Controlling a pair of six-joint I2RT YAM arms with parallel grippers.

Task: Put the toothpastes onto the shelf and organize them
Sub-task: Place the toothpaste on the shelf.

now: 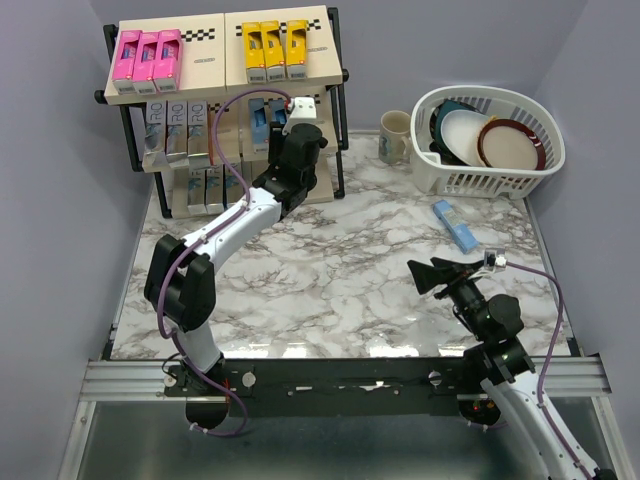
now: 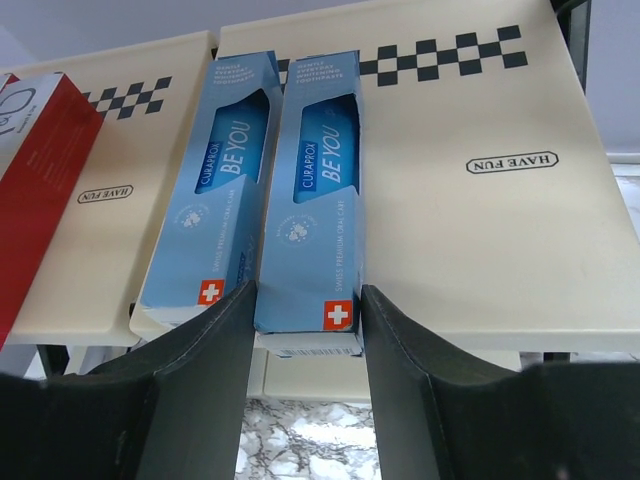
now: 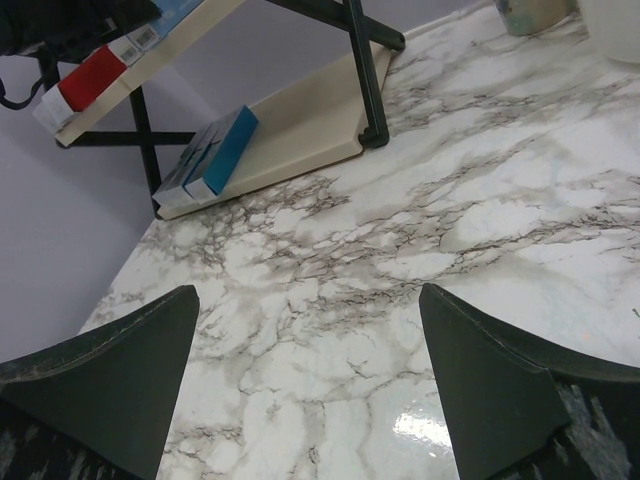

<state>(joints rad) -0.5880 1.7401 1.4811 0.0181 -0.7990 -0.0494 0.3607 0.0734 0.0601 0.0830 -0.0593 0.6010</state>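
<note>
1. A marble-patterned table point(image 1: 340, 270) fills the middle of the room, with both arms bolted along its near edge.
2. The shelf point(image 1: 205, 40) stands at the far left: three beige boards in a black tube frame, each with a checkered strip.
3. A white basket point(image 1: 480, 182) sits at the far right with plates point(image 1: 465, 135) stacked inside it.
4. The left arm point(image 1: 225, 230) stretches far across the table to the shelf's middle tier.
5. The right arm point(image 1: 495, 320) hangs low over the near right part of the table.
6. The right gripper point(image 3: 307, 290) has its fingers spread wide apart, with only bare marble below them.
7. The left gripper point(image 2: 306, 290) is clamped on a light blue carton point(image 2: 315, 190). One finger presses each long side at its near end, and the carton lies flat on the middle board.
8. A second light blue carton point(image 2: 215, 190) lies close to it on the left, and a red carton point(image 2: 40, 170) lies further left, apart from the pair.
9. Three pink cartons point(image 1: 148, 55) sit together on the left of the top tier, and three yellow cartons point(image 1: 272, 48) sit right of centre.
10. Silver cartons point(image 1: 170, 130) line the left of the middle tier.
11. More cartons sit on the bottom tier point(image 1: 205, 185), but I cannot tell their colours from above.
12. One loose blue carton point(image 1: 455, 225) lies on the table near the basket, well apart from the shelf.
13. A mug point(image 1: 397, 135) stands just left of the basket.
</note>
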